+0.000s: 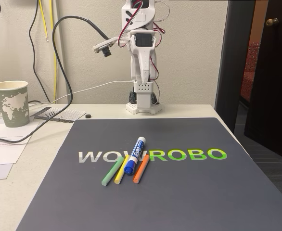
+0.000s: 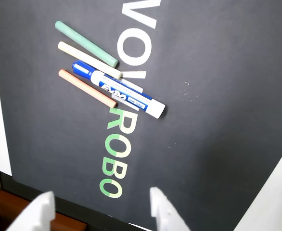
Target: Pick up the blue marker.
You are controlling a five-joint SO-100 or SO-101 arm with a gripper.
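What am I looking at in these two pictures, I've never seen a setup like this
A small white robot arm stands at the back of a table, folded upright. The fixed view faces it from the front. The wrist view comes from a camera on the arm, looking down; the two white prongs at its bottom edge are the pincer, open and holding nothing. On the dark mat printed WOWROBO lie a blue marker and three thin sticks: green, yellow and orange. The marker lies between the yellow and orange ones. A paper cup stands at the left.

Front fixed view faces arm (image 1: 140, 57); wrist view overlooks shared mat (image 2: 218, 96).
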